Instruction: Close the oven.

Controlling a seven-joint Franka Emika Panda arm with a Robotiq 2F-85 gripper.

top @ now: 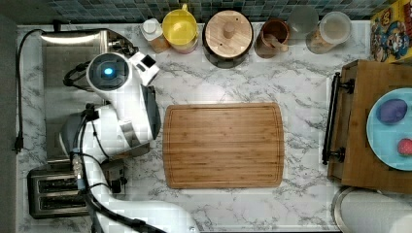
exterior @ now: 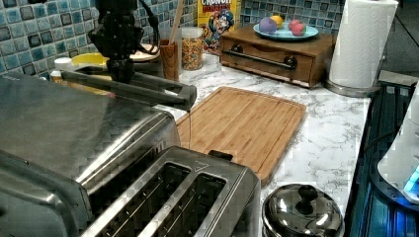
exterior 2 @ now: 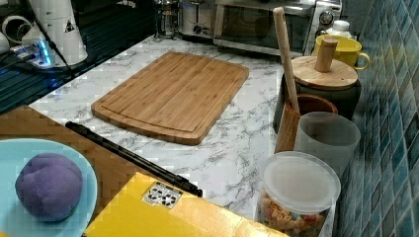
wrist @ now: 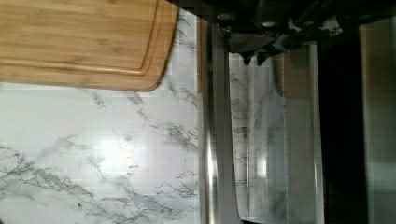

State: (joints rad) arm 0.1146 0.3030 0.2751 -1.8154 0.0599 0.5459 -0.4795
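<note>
Tool point(exterior: 121, 71) sits at the oven point(exterior: 74, 128) door's handle point(wrist: 212, 140), grip unclear to me; sliding off the bar could let the door drop open.

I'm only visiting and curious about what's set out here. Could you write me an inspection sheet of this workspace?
Surface: white marble counter.
Job's things: oven, its glass door partly open, not yet shut.
Clutter: cutting board, toaster, wooden box, paper towel roll, canisters along the wall.
End effector: end effector at the door's handle.
Cables: black cord beside the oven, at the top view's left.
Surroundings: blue tiled wall.
</note>
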